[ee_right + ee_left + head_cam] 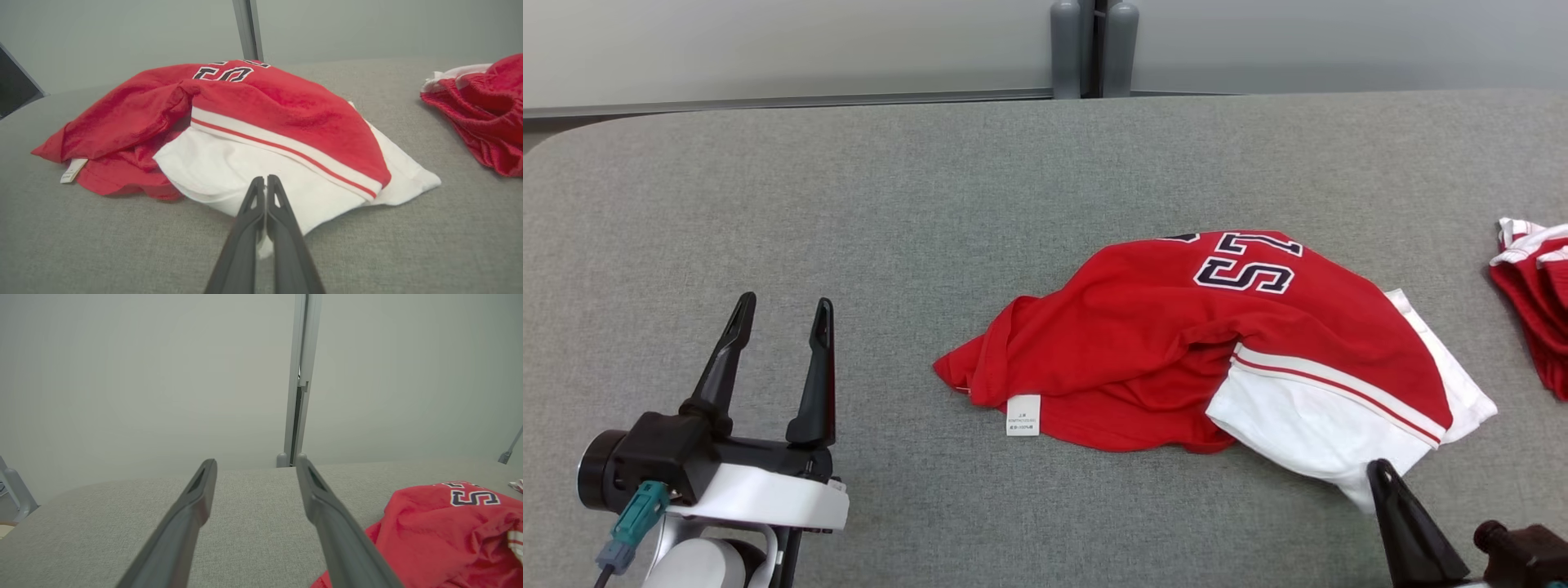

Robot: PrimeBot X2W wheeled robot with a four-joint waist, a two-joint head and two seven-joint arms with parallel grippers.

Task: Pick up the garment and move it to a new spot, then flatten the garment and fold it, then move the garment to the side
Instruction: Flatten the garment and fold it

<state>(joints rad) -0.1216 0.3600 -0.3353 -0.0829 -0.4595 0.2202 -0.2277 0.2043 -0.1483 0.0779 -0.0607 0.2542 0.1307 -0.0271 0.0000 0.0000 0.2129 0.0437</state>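
Looking down from the head, my left end effector [784, 304] hangs released over bare worktop [849, 204], the garment [1143, 351] crumpled well off to its right. My right end effector [1388, 490] meets its white hem. Left wrist: the garment lies beyond my right finger. Right wrist: fingers clenched on that hem (apparently a thin pinch), so I should lift slowly and check the cloth follows.

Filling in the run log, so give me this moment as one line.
phase: grasp | left end effector: open, empty | right end effector: shut on garment, white edge | garment: crumpled on table
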